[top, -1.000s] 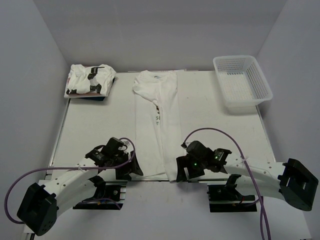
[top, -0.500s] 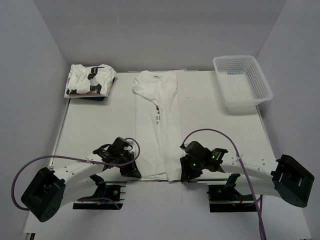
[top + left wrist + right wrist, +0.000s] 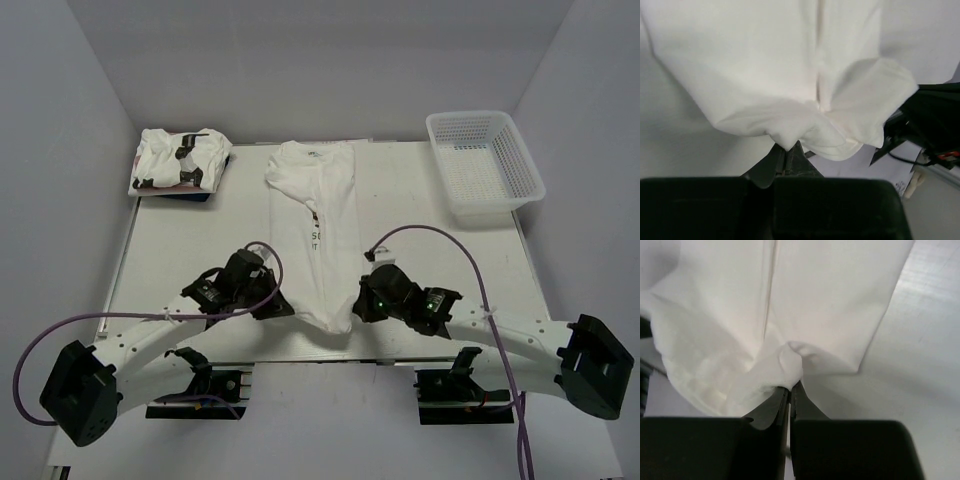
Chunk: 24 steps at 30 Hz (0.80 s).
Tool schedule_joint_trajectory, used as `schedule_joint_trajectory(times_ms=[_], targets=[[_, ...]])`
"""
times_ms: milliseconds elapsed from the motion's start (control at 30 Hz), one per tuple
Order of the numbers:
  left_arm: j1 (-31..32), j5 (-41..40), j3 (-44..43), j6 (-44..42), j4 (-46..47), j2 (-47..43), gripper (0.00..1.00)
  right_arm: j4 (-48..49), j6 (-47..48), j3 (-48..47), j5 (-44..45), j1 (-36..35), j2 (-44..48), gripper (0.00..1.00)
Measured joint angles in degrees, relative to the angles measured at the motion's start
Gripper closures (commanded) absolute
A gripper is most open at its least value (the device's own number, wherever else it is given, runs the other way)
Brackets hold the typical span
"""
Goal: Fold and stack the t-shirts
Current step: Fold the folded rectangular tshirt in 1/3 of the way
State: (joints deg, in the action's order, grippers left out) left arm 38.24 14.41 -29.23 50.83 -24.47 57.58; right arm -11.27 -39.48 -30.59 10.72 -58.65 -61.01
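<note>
A shirt (image 3: pixel 318 215) lies down the middle of the tabletop (image 3: pixel 200 250) as a long strip, its sides already folded in and its collar toward the far edge. The left gripper (image 3: pixel 278 310) and right gripper (image 3: pixel 362 308) each pinch a hem corner tight by the near edge, with the cloth bunched and raised between them. A stack (image 3: pixel 180 160) of folded shirts sits at the far left corner and a basket (image 3: pixel 485 165) at the far right. What looks left is to fold this strip crosswise and put it on the stack.

The right claw (image 3: pixel 789 390) pinches a bunched fold of the white t-shirt (image 3: pixel 805 300) above the table (image 3: pixel 920 365).
</note>
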Motion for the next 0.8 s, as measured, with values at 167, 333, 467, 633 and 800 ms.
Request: schedule_joint_trajectory(times_ms=[167, 333, 467, 633, 800], targets=[[-0.68, -7.74, -10.67, -0.66, -0.87, 5.73, 1.0, 3.5, 1.55, -7.78, 8.76, 2.21, -7.82, 1.0], [-1.73, -16.02, -22.32, -2.67, -2.49, 15.34, 1.0, 4.39, 2.97, -16.94, 15.67, 5.84, -15.52, 1.0], [-4.0, -20.55, -27.87, -4.63, -2.89, 19.58, 1.0, 5.84, 4.85, -23.04, 17.73, 8.9, -21.09, 1.0], [-7.34, -23.1, -31.1, -6.51, -1.77, 23.54, 1.0, 8.09, 6.82, -29.03, 17.16, 12.24, -26.95, 1.0], [-10.36, -23.89, -33.9, -9.38, 1.53, 29.7, 1.0, 10.67, 8.55, -34.91, 15.39, 15.61, -33.73, 1.0]])
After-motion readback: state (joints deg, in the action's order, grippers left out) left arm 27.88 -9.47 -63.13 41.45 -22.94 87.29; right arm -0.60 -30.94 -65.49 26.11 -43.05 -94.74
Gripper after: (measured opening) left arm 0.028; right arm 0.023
